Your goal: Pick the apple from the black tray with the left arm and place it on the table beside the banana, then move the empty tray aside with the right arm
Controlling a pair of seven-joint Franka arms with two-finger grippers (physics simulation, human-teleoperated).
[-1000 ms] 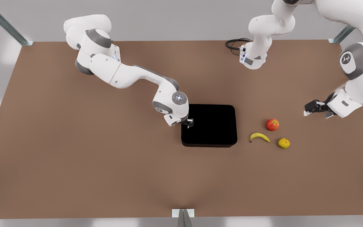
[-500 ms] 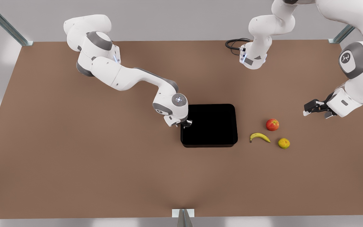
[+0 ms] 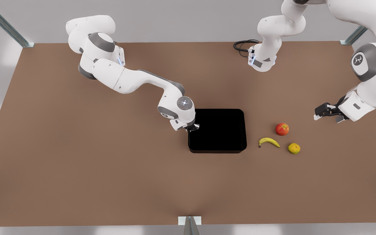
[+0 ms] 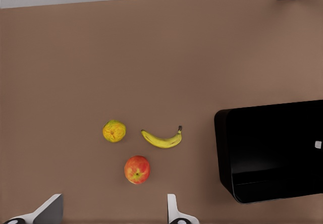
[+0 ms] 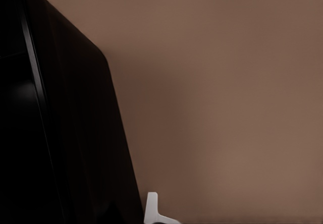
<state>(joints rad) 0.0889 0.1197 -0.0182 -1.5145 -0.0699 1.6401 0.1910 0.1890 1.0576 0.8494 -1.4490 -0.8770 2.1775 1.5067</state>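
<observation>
The red apple (image 3: pixel 282 129) (image 4: pixel 137 169) lies on the brown table (image 3: pixel 109 169), just behind the yellow banana (image 3: pixel 269 141) (image 4: pixel 162 138). The glossy black tray (image 3: pixel 217 151) (image 4: pixel 224 153) sits mid-table with nothing in it. My right gripper (image 3: pixel 193 128), on the arm at the front view's left, is shut on the tray's rim on that side. In the right wrist view one white fingertip (image 5: pixel 151 209) presses the tray wall (image 5: pixel 75 133). My left gripper (image 3: pixel 321 112) (image 4: pixel 112 216) hovers open above the table beyond the apple, at the front view's right.
A yellow-green round fruit (image 3: pixel 294 148) (image 4: pixel 114 131) rests near the banana's tip. A black cable (image 3: pixel 242 45) coils at the table's far edge by an arm base. Bare tabletop stretches across the front view's left and near side.
The tray has shifted slightly toward the front view's right with the right gripper on its rim. The left gripper has barely moved. The fruits lie still.
</observation>
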